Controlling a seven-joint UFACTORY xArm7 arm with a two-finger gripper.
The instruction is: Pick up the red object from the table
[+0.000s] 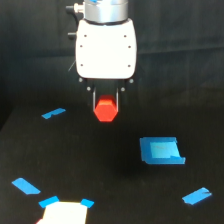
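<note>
Slim jaws clamp the hexagonal red object [105, 109], seemingly above the matte table [100, 170].

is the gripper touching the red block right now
Touching. In the exterior view the red block sits between the fingers of the gripper, which press against both its sides with no gap showing.

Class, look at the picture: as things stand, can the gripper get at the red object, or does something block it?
Probably yes: the gripper already seems to have the red object between its fingers. Nothing lies in the way; the blue tape strip and blue square patch sit apart on the table. Whether the block is lifted is unclear.
</note>
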